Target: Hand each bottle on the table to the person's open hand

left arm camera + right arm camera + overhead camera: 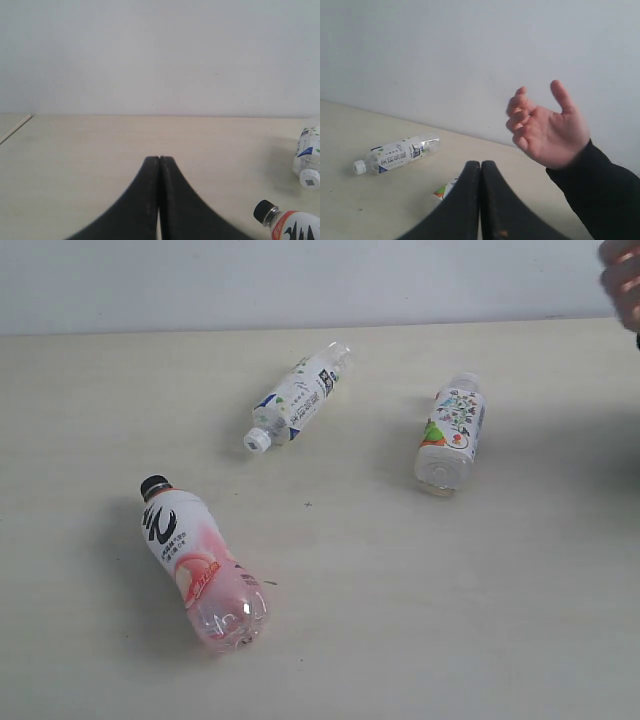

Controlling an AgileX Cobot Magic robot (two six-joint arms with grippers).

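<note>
the left gripper (159, 161) is clenched on nothing. the pink-white bottle (295, 227) is seen lying on the table (75, 165) near it, off to one side, with the white-label bottle (308, 159) farther on. the right gripper (481, 166) is likewise pressed closed and empty. the floral bottle (445, 190) is partly hidden just behind its fingers, and the person's hand (547, 131) is held open beyond them.
</note>
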